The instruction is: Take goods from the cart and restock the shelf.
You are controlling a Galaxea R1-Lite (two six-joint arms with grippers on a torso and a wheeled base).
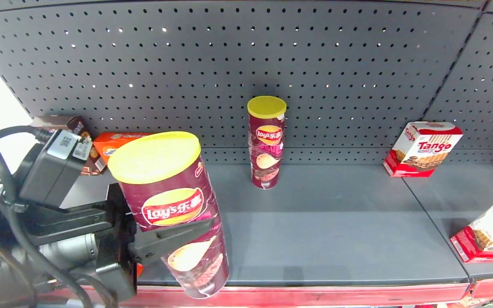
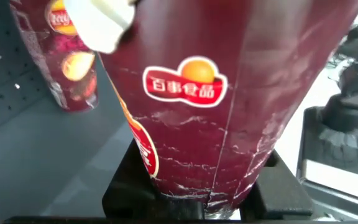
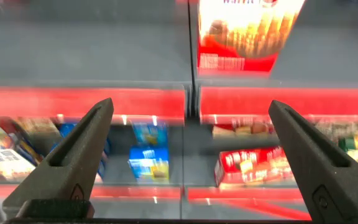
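A grey pegboard wall (image 1: 229, 64) backs the flat grey shelf (image 1: 336, 226), which has a red front lip (image 1: 336, 294). At the shelf's front left, the left gripper (image 1: 178, 231) is clamped around a tall maroon chip can (image 1: 169, 201) with a yellow lid, its base over the lip. A second chip can (image 1: 266, 143) stands upright near the back wall. Two wafer boxes (image 1: 422, 149) (image 1: 488, 231) sit on the right, and an orange box (image 1: 114, 145) lies in the back left corner. The right gripper (image 3: 191, 106) hangs spread wide above stocked lower shelves (image 3: 148, 162).

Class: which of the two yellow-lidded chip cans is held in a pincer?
The nearer can, at the shelf front, clamped by the left pincer; the other can stands free by the pegboard.
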